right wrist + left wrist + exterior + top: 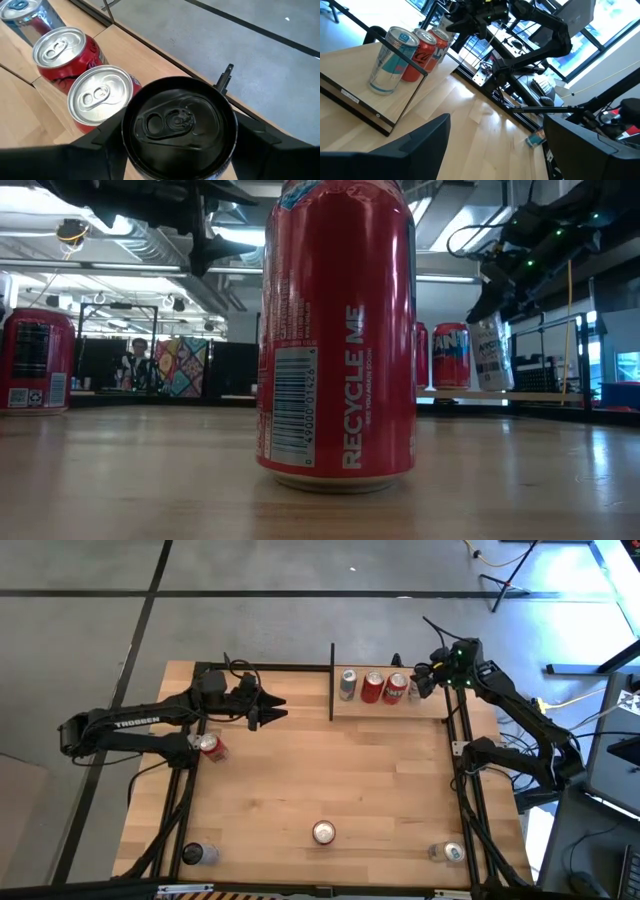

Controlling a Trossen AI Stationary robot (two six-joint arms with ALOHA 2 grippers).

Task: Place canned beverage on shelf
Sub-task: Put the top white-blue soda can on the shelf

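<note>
Right claw [177, 150] grips a black-topped can [179, 122] on the shelf [425, 708], beside three cans. Left claw [274, 710] hovers spread above the tabletop [330, 770], left of the shelf.

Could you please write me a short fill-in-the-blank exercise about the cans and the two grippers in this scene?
1. The right gripper is around a can with a ____ top.
2. Counting that one, ____ cans stand on the shelf.
3. The left gripper holds ____.
4. The can nearest the low camera is ____ in colour.

Missing words: black; four; nothing; red
</note>
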